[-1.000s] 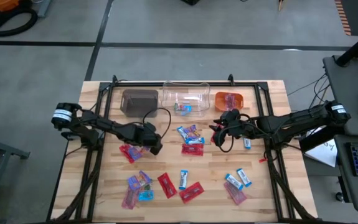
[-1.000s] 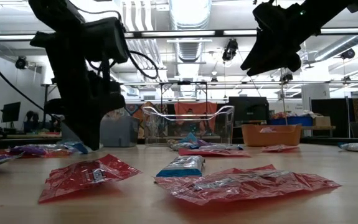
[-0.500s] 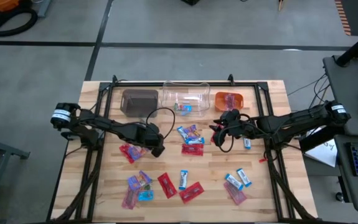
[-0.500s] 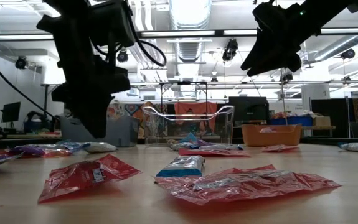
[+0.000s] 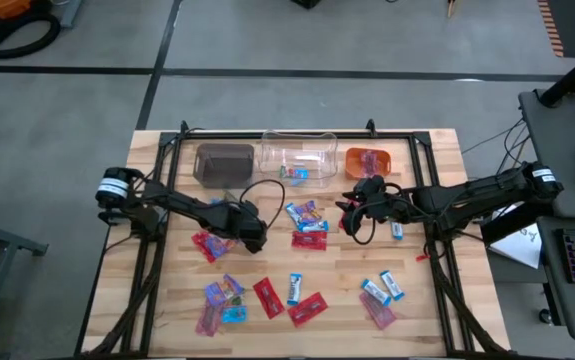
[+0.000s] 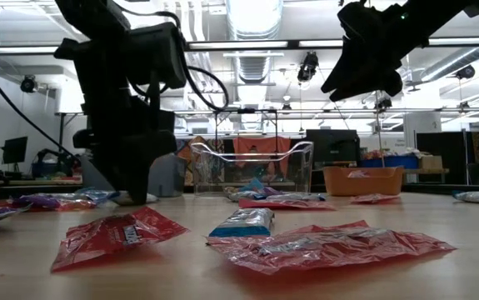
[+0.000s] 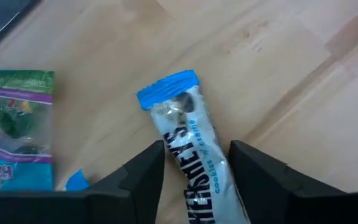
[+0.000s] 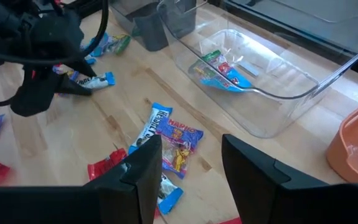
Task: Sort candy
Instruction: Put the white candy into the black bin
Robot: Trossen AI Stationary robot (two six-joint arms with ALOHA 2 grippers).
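2 dark arms reach in over your pale wooden slatted table, the left one low near the table's middle and the right one raised just in front of the orange bin. Your left gripper sits down at the tabletop with its 2 dark fingers spread apart on either side of a blue-and-white wrapped candy bar; the bar lies flat on the wood between them, and you cannot tell from the wrist view whether the pads touch its wrapper. In the high view that gripper is just beside a red wrapped sweet. Your right gripper hangs above the table with its fingers parted and nothing between them; the low view shows it well above the surface. Along the far edge stand 3 bins in a row: a brown rectangular bin, a clear plastic bin holding a few colourful sweets, and an orange bin holding a reddish piece. The rest of the small shiny wrapped candy lies scattered loose across the middle and near part of the table, with red wrappers closest in the low view.
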